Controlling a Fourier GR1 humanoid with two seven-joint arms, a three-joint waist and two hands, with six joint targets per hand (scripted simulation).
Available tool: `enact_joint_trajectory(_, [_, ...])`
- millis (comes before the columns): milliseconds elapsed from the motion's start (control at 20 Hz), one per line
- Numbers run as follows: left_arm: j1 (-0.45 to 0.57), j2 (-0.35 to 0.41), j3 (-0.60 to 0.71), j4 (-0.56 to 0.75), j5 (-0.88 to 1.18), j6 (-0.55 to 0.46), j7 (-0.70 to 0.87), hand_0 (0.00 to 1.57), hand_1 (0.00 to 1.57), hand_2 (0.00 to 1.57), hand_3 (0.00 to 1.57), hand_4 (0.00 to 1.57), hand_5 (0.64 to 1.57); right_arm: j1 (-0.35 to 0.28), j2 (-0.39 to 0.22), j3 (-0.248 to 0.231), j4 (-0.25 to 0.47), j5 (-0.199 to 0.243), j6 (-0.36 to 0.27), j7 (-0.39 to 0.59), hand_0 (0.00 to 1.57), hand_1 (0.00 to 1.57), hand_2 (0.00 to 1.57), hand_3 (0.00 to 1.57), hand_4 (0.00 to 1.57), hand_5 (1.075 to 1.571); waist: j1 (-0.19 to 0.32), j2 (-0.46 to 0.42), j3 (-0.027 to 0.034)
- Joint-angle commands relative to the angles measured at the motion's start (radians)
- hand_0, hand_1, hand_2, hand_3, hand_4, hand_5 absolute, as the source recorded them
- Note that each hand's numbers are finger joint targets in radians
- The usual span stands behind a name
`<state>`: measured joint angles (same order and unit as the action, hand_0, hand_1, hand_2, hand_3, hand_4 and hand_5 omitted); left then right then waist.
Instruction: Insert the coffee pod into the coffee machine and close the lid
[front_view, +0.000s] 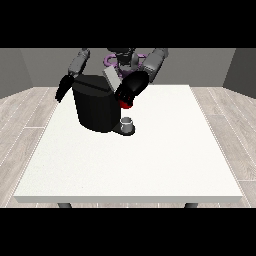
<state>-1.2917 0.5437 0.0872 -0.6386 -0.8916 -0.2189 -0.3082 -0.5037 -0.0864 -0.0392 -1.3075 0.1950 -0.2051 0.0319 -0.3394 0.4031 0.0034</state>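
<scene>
We log a white bench (150, 165) on a pale plank floor (25, 115), grey walls (240, 67) behind. No writing legible. The black coffee machine (96, 107) stands at the bench's rear left, a grey thing (128, 121) at its base. The robot hand at the view's right (132, 87) hovers by a red thing at the machine (126, 104); the robot hand at the view's left (63, 89) hangs behind. We cannot tell either's fingers.

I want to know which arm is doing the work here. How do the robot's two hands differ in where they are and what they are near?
The hand at the view's right sits at the coffee machine's top front, beside the raised lid and just above a red thing at the machine. The hand at the view's left hangs beside the machine's far side, apart from the lid. The first looks bulkier in view; the second looks slim, pointing down. Both are black.
</scene>
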Motion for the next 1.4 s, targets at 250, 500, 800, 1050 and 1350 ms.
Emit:
enact_joint_trajectory(250, [0.007, 0.018, 0.001, 0.010, -0.029, 0.024, 0.005, 0.00, 0.00, 0.57, 0.47, 0.00, 1.571, 0.019, -0.027, -0.030, 0.036, -0.012, 0.015, -0.021, 0.00, 0.00, 0.00, 0.00, 0.15, 1.571, 0.023, -0.009, -0.0030])
enact_joint_trajectory(500, [-0.009, 0.017, 0.012, 0.036, -0.035, 0.022, 0.024, 0.00, 0.00, 0.43, 0.33, 0.00, 1.571, 0.022, 0.018, 0.013, 0.012, 0.010, -0.007, 0.002, 0.00, 0.00, 0.00, 0.00, 0.08, 1.571, 0.006, -0.026, -0.0032])
enact_joint_trajectory(800, [0.097, -0.075, -0.004, 0.017, -0.017, -0.005, 0.049, 0.00, 0.00, 0.00, 0.06, 0.00, 1.571, 0.061, -0.016, -0.049, 0.080, -0.034, 0.018, 0.022, 0.00, 0.00, 0.00, 0.00, 0.00, 1.571, 0.108, -0.164, -0.0032])
enact_joint_trajectory(1050, [0.183, -0.147, -0.028, -0.034, 0.009, -0.080, 0.056, 0.00, 0.00, 0.08, 0.00, 0.00, 1.571, 0.193, -0.045, -0.113, 0.196, -0.071, 0.038, -0.076, 0.00, 0.00, 0.00, 0.00, 0.00, 1.571, 0.210, -0.302, -0.0025])
enact_joint_trajectory(1350, [0.323, -0.366, 0.177, -0.038, 0.285, -0.042, 0.008, 0.00, 0.00, 0.00, 0.00, 0.37, 1.571, 0.276, -0.005, -0.094, 0.205, -0.046, -0.003, -0.087, 0.00, 0.00, 0.00, 0.00, 0.00, 1.571, 0.310, -0.423, -0.0049])
